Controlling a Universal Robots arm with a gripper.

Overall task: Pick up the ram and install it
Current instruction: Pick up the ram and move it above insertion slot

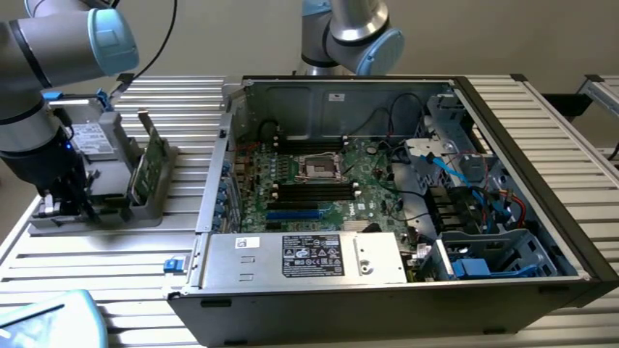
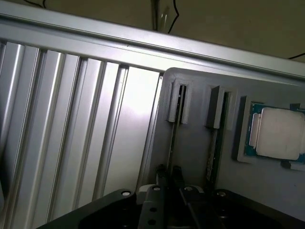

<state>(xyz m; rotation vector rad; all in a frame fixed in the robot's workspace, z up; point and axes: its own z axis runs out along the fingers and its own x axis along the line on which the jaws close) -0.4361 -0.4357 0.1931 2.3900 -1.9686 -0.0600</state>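
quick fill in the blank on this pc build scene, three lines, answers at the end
1. The hand grips the ram, which stands in the ___ holder.
2. The processor in that holder has a ___ top.
3. The holder sits at the exterior view's ___ of the open computer case.
Missing words: grey; silver; left.

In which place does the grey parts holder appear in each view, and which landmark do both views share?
Exterior view: the grey parts holder lies at the exterior view's left, beside the open computer case.
Wrist view: the grey parts holder, with the silver-topped processor in it, lies under the gripper.
Shared landmark: the ribbed table that it rests on.
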